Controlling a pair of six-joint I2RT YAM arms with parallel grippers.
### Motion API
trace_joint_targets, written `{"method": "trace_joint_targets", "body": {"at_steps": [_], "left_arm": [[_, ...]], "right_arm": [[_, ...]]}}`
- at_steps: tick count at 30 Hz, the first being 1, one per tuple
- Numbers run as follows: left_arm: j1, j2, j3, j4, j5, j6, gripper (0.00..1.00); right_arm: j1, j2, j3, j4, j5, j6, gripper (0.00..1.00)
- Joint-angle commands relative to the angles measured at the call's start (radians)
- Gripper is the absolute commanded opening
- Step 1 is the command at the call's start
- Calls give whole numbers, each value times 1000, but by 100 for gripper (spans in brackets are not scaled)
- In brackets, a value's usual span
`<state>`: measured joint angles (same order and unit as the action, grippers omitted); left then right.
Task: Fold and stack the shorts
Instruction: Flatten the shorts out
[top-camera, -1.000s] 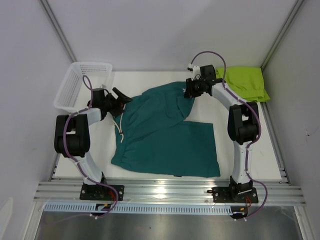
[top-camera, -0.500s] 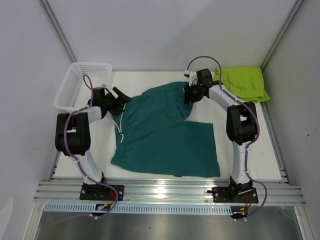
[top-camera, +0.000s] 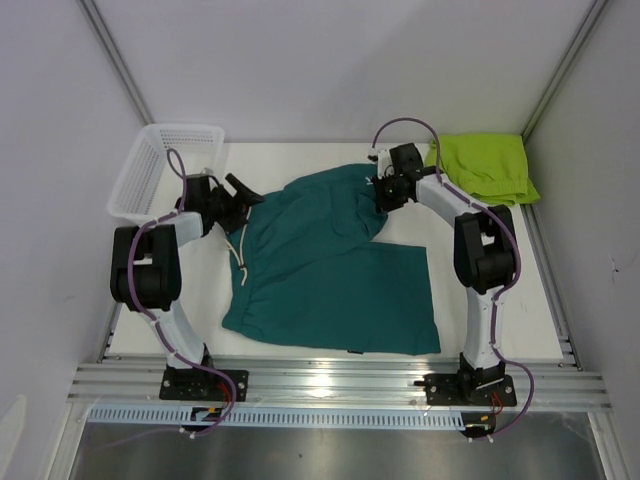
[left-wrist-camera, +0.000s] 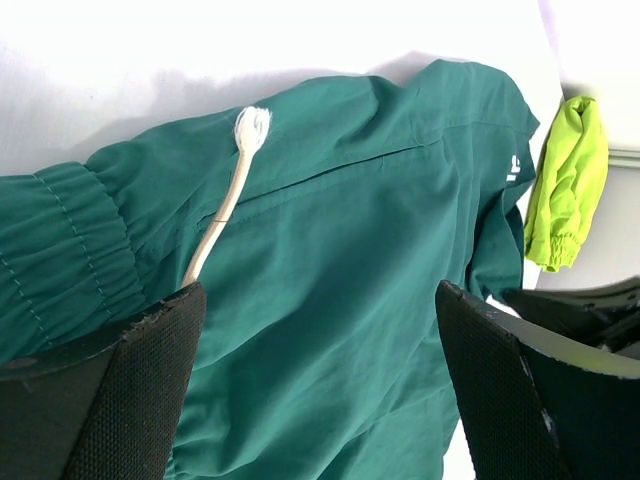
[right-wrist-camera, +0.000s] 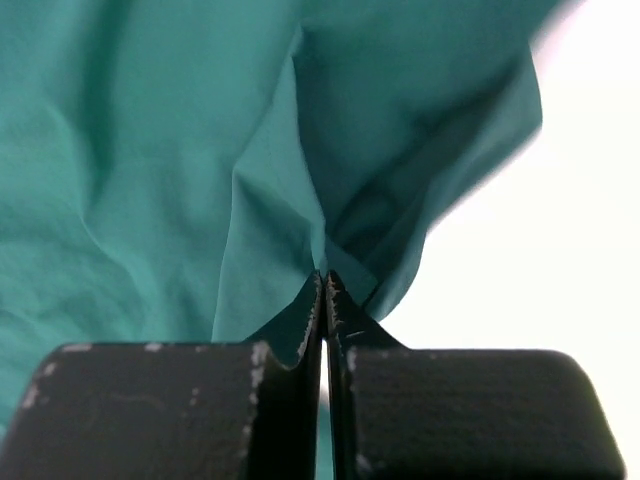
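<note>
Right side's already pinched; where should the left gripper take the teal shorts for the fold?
Take the gathered waistband of the teal shorts, at its far end beside the open left gripper. Come from the left, clear of the drawstring: that thick edge lies exposed.

From above and behind me, one camera takes in the whole tabletop (top-camera: 300, 160). My left wrist camera looks low across the teal shorts (left-wrist-camera: 350, 280); my right, pressed close, probably shows the same cloth.

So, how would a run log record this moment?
right gripper: shut on teal shorts, far edge | left gripper: open, empty | green shorts: far-right corner
</note>
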<state>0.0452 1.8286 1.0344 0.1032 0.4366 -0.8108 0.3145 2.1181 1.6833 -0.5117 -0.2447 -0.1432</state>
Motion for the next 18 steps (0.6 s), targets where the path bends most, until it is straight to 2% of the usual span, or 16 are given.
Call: {"method": "trace_joint_targets", "body": {"at_steps": [1,5,8,14,18], "left_arm": [[2,15,46,15,-16,16,97],[2,44,59,-10,-59,19,97],[2,69,75,-20,-59,15,97],[5,123,119,-43,-76,18,97],[12,146,139,-56,-87,24,98]], "right_arm": [[-31,-147,-140,117,48,97,0],[-78,-294,-408,317,79,252,0],[-95,-339,-517,390,96,329,0],[-103,-320,-566,404,159,387,6],[-159,-345,-638,449,145,448,6]]}}
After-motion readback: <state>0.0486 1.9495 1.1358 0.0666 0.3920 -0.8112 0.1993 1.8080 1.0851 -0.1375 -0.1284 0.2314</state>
